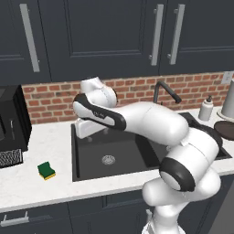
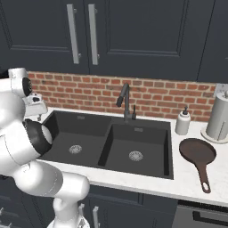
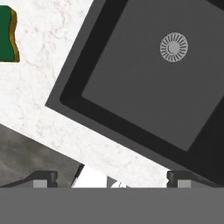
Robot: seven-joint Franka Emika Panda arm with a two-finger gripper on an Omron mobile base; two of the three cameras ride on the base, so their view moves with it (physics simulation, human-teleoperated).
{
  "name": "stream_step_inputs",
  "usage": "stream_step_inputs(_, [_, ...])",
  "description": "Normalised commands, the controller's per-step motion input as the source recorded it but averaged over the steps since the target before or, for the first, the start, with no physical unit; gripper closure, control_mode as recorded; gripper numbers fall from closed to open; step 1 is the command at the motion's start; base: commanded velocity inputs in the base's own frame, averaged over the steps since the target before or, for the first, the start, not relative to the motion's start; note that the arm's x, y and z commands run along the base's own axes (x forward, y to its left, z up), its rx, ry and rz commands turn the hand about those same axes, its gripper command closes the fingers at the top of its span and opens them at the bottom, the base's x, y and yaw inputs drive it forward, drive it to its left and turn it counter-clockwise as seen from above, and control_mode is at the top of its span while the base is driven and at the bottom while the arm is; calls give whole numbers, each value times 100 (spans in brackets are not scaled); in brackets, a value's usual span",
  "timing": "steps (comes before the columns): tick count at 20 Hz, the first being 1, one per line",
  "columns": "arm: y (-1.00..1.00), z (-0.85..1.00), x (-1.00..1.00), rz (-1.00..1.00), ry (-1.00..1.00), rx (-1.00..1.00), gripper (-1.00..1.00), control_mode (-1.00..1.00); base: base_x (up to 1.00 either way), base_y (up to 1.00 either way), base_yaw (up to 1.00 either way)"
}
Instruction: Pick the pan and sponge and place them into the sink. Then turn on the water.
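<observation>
The green-and-yellow sponge [image 1: 46,170] [image 3: 8,40] lies on the white counter left of the black sink [image 1: 91,153] [image 2: 91,133] [image 3: 144,87]. On the counter right of the sink rests the dark brown pan [image 2: 197,152] [image 1: 226,129], its handle toward the front edge. My gripper [image 1: 85,133] [image 2: 38,116] [image 3: 111,178] hangs open and empty over the sink's left rim, above and to the right of the sponge. The dark faucet [image 1: 165,91] [image 2: 124,100] stands behind the basins, and the water is out of view.
A black microwave [image 1: 11,123] stands at the far left of the counter. A soap bottle [image 2: 182,121] [image 1: 206,109] and a paper towel roll [image 2: 218,116] stand behind the pan. Dark cabinets hang above the brick backsplash.
</observation>
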Motion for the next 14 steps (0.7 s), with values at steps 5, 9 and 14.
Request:
stream_step_inputs(5, [29, -30, 0, 0, 0, 0, -100, -100, 0, 0, 0])
stream_step_inputs(9, [28, -18, 0, 0, 0, 0, -100, -100, 0, 0, 0])
stream_step_inputs(14, [37, -22, 0, 0, 0, 0, -100, -100, 0, 0, 0])
